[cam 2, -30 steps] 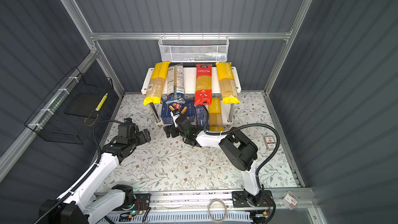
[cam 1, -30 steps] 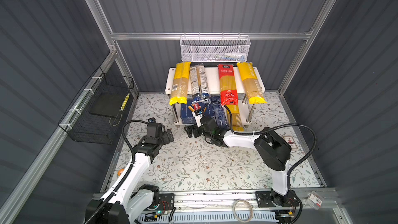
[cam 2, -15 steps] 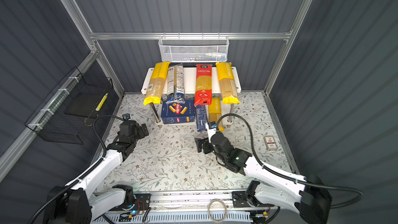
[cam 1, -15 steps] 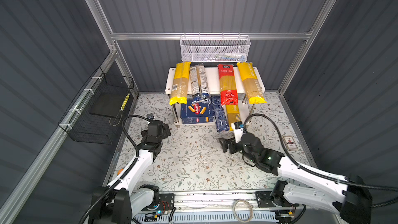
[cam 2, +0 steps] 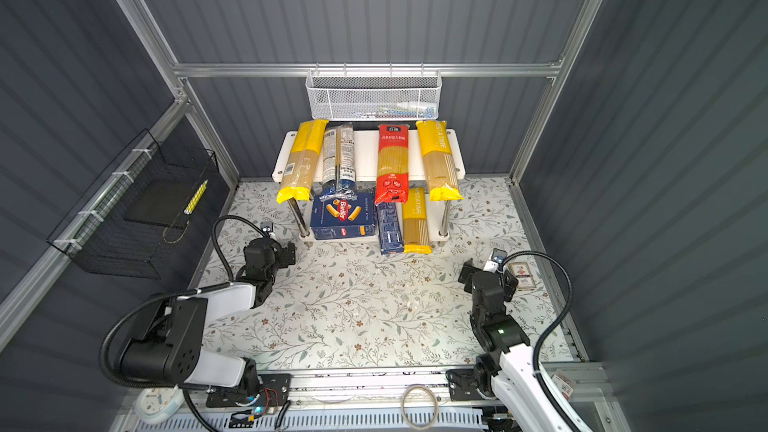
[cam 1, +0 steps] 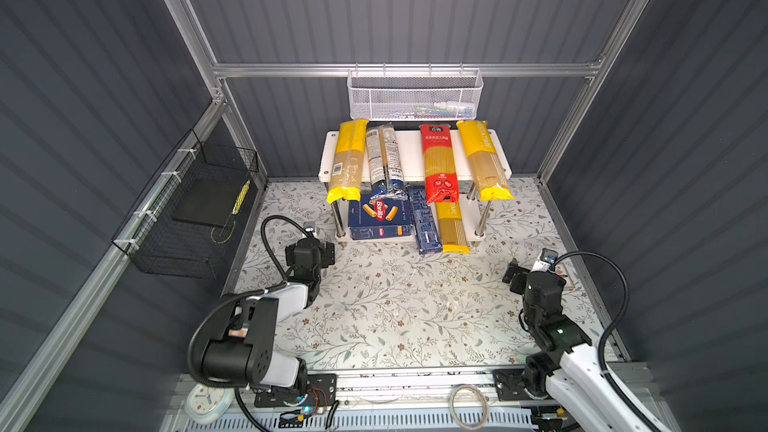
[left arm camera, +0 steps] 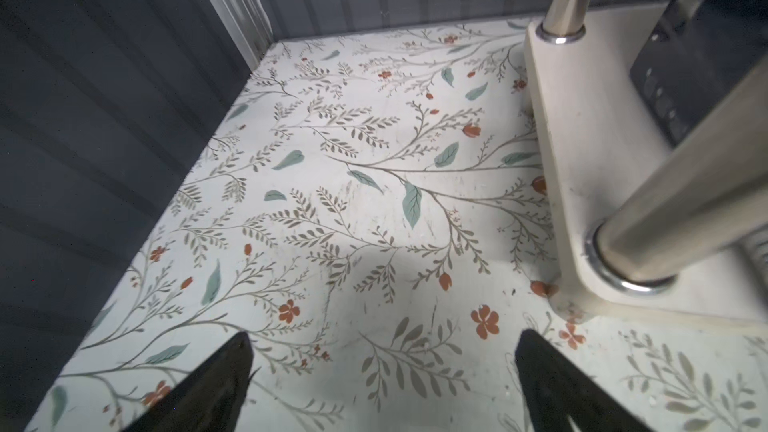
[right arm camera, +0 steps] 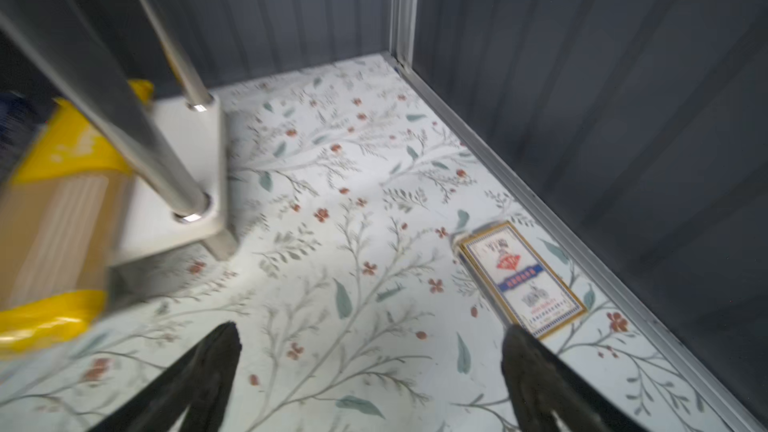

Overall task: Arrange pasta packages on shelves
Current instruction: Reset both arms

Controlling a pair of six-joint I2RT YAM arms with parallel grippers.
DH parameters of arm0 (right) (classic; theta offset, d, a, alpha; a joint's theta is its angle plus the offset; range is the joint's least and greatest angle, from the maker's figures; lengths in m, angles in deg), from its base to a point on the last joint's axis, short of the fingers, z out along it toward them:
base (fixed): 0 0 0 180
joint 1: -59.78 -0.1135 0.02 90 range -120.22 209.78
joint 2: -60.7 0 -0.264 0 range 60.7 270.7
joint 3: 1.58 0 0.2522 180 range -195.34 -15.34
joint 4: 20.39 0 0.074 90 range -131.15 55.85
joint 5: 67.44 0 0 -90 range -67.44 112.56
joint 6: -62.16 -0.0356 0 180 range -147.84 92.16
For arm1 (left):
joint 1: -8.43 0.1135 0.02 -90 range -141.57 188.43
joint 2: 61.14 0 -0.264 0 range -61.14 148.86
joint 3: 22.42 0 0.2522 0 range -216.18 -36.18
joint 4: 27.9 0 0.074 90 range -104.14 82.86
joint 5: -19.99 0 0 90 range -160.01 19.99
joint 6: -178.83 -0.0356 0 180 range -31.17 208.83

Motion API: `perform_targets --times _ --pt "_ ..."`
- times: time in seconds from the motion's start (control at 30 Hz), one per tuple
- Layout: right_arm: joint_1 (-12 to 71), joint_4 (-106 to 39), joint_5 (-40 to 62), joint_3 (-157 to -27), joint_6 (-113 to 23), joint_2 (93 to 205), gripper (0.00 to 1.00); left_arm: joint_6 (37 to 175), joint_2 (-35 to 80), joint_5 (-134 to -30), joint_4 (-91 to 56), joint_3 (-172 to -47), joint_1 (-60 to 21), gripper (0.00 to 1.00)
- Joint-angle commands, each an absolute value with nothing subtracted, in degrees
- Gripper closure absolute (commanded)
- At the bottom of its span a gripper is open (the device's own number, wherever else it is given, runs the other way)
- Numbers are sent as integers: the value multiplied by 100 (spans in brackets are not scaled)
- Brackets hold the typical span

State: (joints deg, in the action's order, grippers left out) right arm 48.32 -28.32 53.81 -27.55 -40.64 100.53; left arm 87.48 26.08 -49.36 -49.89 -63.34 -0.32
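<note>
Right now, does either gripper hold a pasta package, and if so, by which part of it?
Nothing is held. The left gripper and the right gripper both stand open, with nothing between the jaws.

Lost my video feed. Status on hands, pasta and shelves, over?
Left hand, right hand open, empty. Pasta packages all on shelves: four bags top, two boxes and one bag below. Card near right hand, nothing blocking.
</note>
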Motion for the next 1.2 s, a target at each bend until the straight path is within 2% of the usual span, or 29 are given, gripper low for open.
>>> perform_targets --times 0.0,0.13,0.2,0.23,0.27,0.33,0.4,0.43,0.5,0.57,0.63,0.7,1.17 --pt "5202 -270 4771 -2495 -3430 11108 1 8623 2903 -5690 -6144 -6190 187 0" --pt "5356 2080 4305 -2603 -2808 12918 1 8649 3546 -6167 -7241 -5951 377 0" --pt "5439 2925 4008 -2760 -2551 13764 1 8666 3732 -6136 -7073 -6127 386 0" --pt "5492 3030 3925 -2877 -2566 14131 1 8684 3669 -6161 -6524 -6301 408 0" --pt "5539 3361 3797 -2871 -2520 14321 1 8708 3675 -6179 -6324 -6430 426 0" --pt "5820 3069 3368 -2683 -2877 14072 1 8765 3727 -6202 -6552 -6362 483 0" --pt "6012 4069 3277 -2579 -3004 14668 1 8768 3701 -6183 -6466 -6386 483 0" --pt "5998 3936 3382 -2659 -3014 14634 1 8765 3721 -6193 -6531 -6370 483 0" --pt "5996 2467 3049 -3031 -2990 14211 1 8766 3721 -6175 -6488 -6385 483 0" --pt "6039 2651 2709 -3247 -2858 14520 1 8763 3721 -6176 -6512 -6373 483 0" --pt "6057 2250 2697 -3224 -2910 14270 1 8762 3721 -6178 -6511 -6377 483 0" --pt "6048 2733 2648 -3164 -2846 14488 1 8760 3718 -6175 -6512 -6376 483 0" --pt "6075 2413 2575 -3253 -2872 14411 1 8761 3720 -6176 -6518 -6373 483 0"
